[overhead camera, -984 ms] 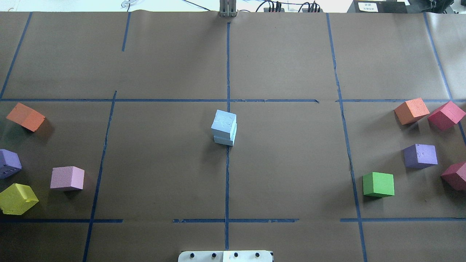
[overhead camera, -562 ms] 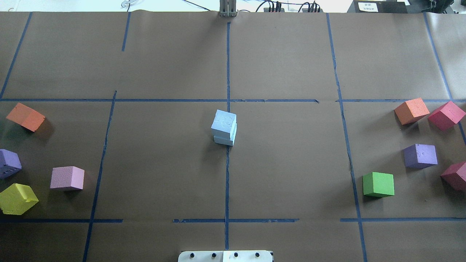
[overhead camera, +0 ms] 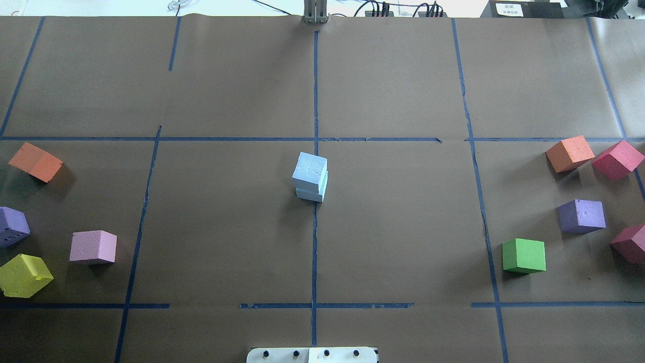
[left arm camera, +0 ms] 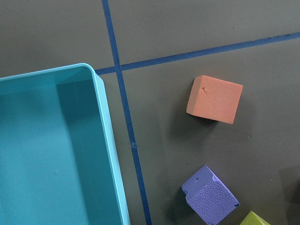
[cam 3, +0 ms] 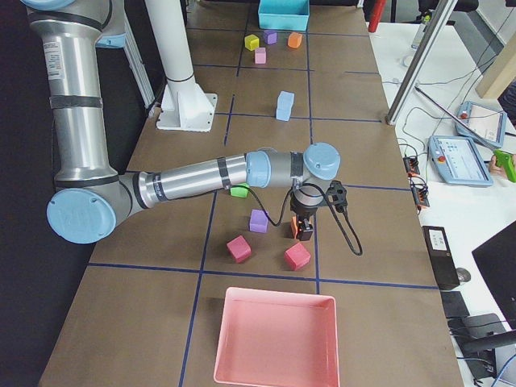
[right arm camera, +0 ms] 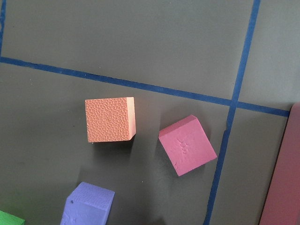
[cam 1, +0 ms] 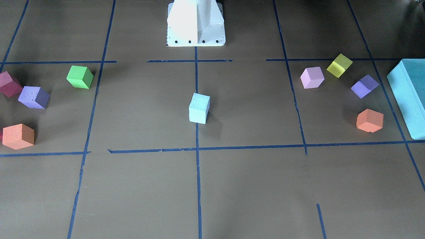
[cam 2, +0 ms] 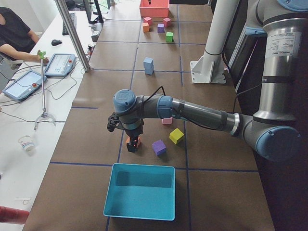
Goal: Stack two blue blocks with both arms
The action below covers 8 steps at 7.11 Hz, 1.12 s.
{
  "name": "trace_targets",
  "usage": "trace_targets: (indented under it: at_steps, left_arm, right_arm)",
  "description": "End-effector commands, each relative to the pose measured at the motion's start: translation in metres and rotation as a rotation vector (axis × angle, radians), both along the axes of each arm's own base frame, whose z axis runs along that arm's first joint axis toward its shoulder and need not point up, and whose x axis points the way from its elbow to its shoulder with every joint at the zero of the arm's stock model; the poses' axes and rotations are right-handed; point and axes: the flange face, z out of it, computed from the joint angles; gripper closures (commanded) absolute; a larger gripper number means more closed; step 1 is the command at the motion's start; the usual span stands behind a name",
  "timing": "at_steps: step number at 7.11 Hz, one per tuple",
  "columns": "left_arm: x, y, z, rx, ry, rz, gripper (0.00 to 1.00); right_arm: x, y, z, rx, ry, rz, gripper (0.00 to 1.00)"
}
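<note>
The two pale blue blocks stand stacked, one on the other, at the table's centre on the blue tape line, the upper block (overhead camera: 310,168) on the lower block (overhead camera: 311,193). The stack also shows in the front-facing view (cam 1: 199,108), the left side view (cam 2: 148,66) and the right side view (cam 3: 285,106). No gripper touches it. My left gripper (cam 2: 133,144) hangs above an orange cube (left arm camera: 214,99) near the teal box. My right gripper (cam 3: 304,230) hangs above another orange cube (right arm camera: 110,119). Both show only in the side views, so I cannot tell whether they are open or shut.
A teal box (left arm camera: 51,150) lies at my left end and a pink tray (cam 3: 276,339) at my right end. Orange, purple, pink and yellow cubes (overhead camera: 25,275) lie on my left. Orange, red, purple and green cubes (overhead camera: 524,255) lie on my right. An operator sits at a side desk (cam 2: 14,33).
</note>
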Motion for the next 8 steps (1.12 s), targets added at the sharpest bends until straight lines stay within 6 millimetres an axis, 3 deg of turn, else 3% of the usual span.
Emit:
trace_targets:
  at_steps: [1, 3, 4, 5, 8]
  left_arm:
    - [0.0, -0.002, 0.001, 0.055, 0.006, 0.0, 0.0]
    - [0.001, -0.005, -0.003, 0.061, 0.011, 0.0, 0.0]
    - [0.001, -0.003, -0.014, 0.085, 0.012, 0.0, 0.0]
    - [0.004, -0.005, -0.007, 0.074, 0.01, 0.009, 0.0]
    - [0.004, -0.006, -0.022, 0.106, 0.007, 0.011, 0.0]
  right_arm:
    - [-0.01, -0.003, 0.0, 0.018, -0.001, -0.016, 0.0]
    - [-0.011, -0.005, 0.0, 0.018, -0.002, -0.012, 0.0]
    - [-0.014, -0.01, 0.011, -0.003, 0.0, -0.016, 0.0]
    - [-0.015, -0.019, 0.002, 0.018, -0.001, -0.016, 0.0]
    - [-0.016, -0.025, 0.014, 0.046, -0.006, -0.014, 0.0]
